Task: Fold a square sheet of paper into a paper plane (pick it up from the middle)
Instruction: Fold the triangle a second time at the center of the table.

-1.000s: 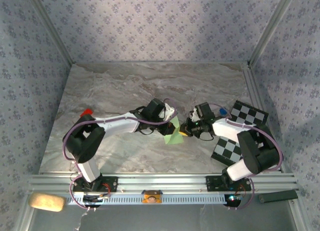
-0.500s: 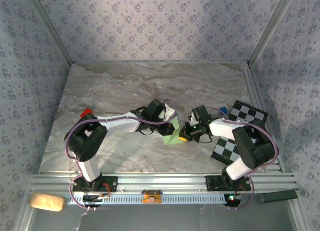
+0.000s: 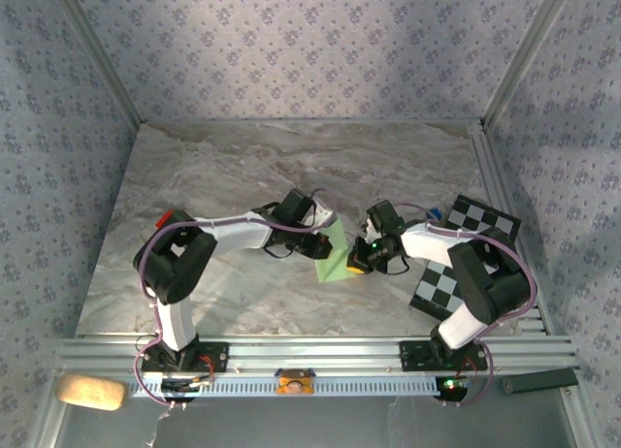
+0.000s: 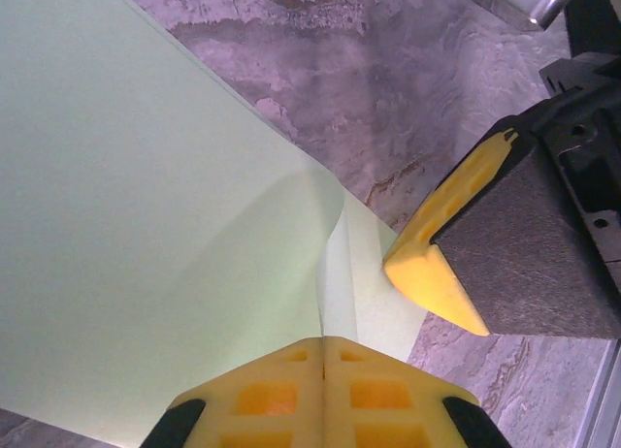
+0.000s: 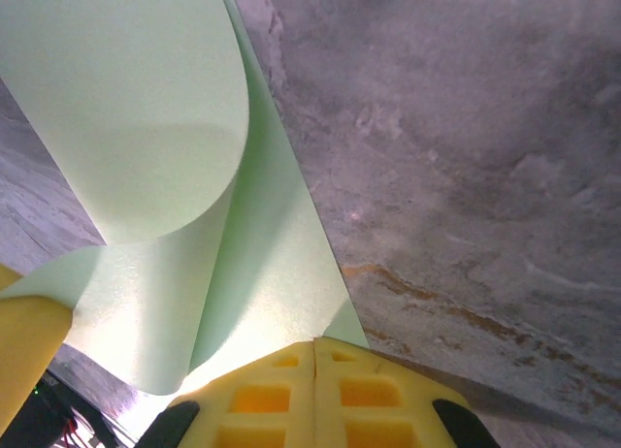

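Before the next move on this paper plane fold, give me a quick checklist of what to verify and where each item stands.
1. Left tool shut, tips at the green paper sheet: ok.
2. Right tool shut, tips at the sheet's edge: ok.
3. Either tool actually pinching the sheet: ok.
4. Fold pressed flat: not ok, one flap curls up off the marble table.
5. Sheet lying apart from the checkered board: ok.
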